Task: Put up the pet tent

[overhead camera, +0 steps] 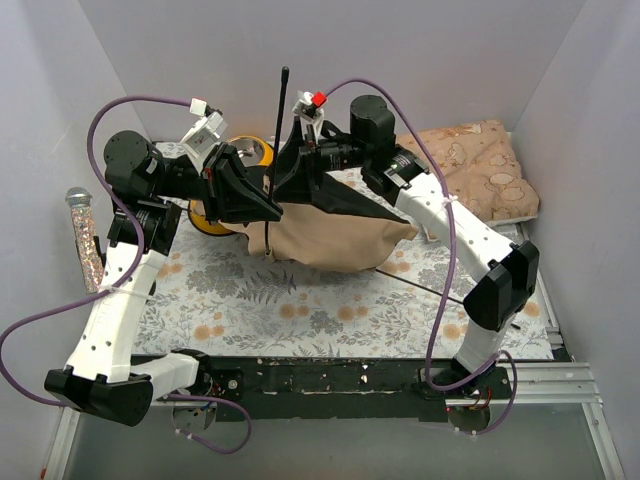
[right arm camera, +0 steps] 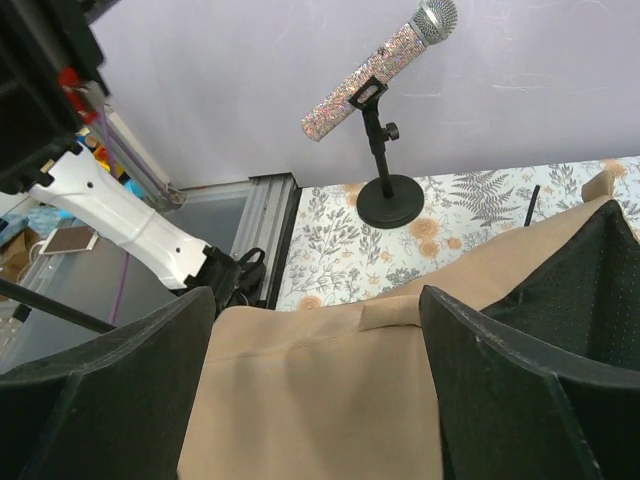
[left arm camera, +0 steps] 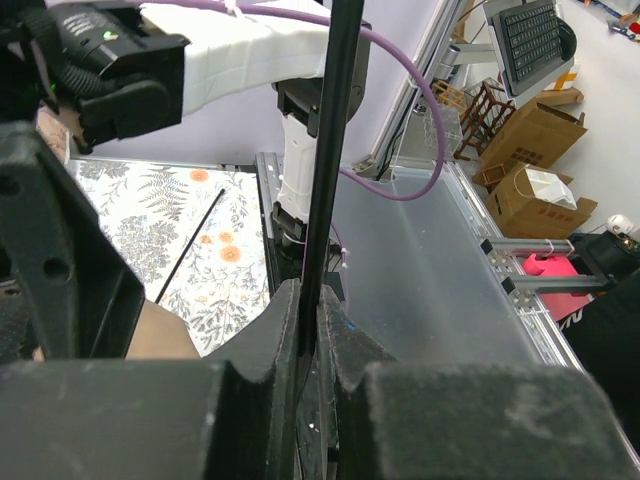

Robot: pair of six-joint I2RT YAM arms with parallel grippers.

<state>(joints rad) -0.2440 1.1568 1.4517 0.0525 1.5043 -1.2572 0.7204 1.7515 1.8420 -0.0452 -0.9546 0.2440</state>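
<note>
Top external shows us the pet tent (overhead camera: 335, 240) slumped on the floral mat (overhead camera: 250, 300), soft light canvas we judge best steered by its stiff, springy pole (left arm camera: 332, 150), which our left gripper (left arm camera: 310, 310) pinches tight while our right gripper (right arm camera: 315, 380) gapes wide, empty, over the fabric.

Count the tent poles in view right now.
2. One upright pole stands clamped in the left tool; a second pole slants across the floral mat, emerging from under the tan fabric. More may be hidden inside the fabric.
</note>
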